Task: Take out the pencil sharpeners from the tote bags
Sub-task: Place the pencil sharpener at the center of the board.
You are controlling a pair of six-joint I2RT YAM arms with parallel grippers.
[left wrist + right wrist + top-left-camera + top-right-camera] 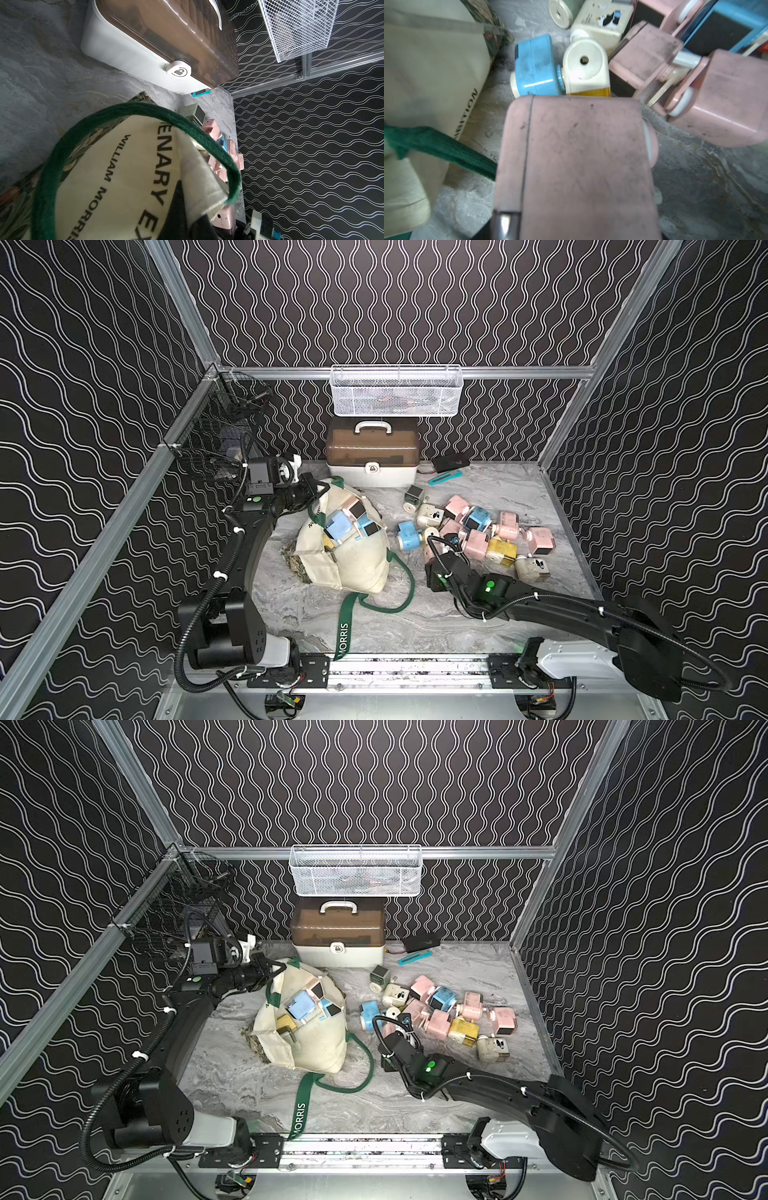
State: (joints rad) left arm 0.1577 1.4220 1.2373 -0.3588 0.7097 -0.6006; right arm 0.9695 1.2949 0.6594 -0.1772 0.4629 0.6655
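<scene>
Pencil sharpeners fill the tote bag's mouth, and more are heaped near the tabletop's right edge. They look rigid, light and slick, so their flat opposite faces are the best place to grip. The right gripper clamps a pink sharpener. The left gripper is closed on the limp bag's rim.

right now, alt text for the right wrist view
A scuffed pink sharpener fills the foreground, close to the lens. Behind it, a light blue sharpener, a cream sharpener and more pink ones lie on the marbled table; the cream tote bag and its green strap sit alongside.
</scene>
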